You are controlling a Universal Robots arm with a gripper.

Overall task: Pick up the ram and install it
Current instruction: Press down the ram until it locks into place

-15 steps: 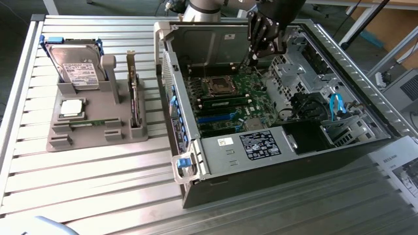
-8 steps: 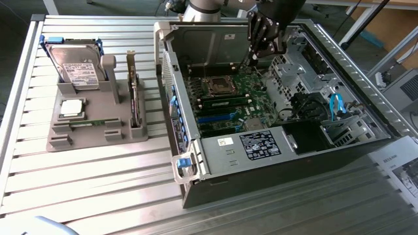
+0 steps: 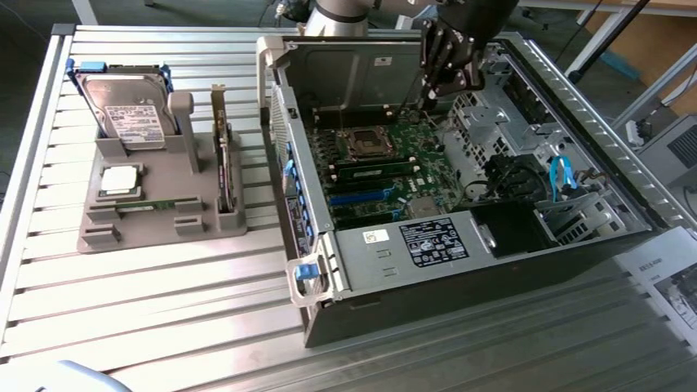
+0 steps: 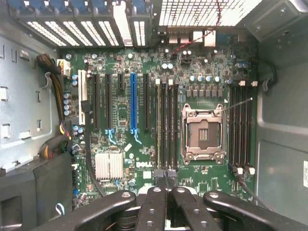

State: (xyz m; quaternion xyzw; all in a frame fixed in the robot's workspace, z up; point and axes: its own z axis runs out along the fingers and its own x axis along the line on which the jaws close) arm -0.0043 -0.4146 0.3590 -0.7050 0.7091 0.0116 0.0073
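Exterior view: gripper [image 3: 432, 96], fingers together and empty, hangs inside the open case [image 3: 566, 90], the ram [image 3: 376, 169] apparently standing in a slot just below it; wrist view: ram [image 4: 158, 125] edge-on just beyond the gripper [image 4: 166, 192], so I judge the install step is at seating.

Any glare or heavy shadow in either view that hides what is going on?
Exterior view: bright glare streaks on the metal slats of the table, and the inside of the computer case is dimmer than the table. Wrist view: the vent grille is blown out white, the motherboard is evenly lit, and the gripper is a dark shape.
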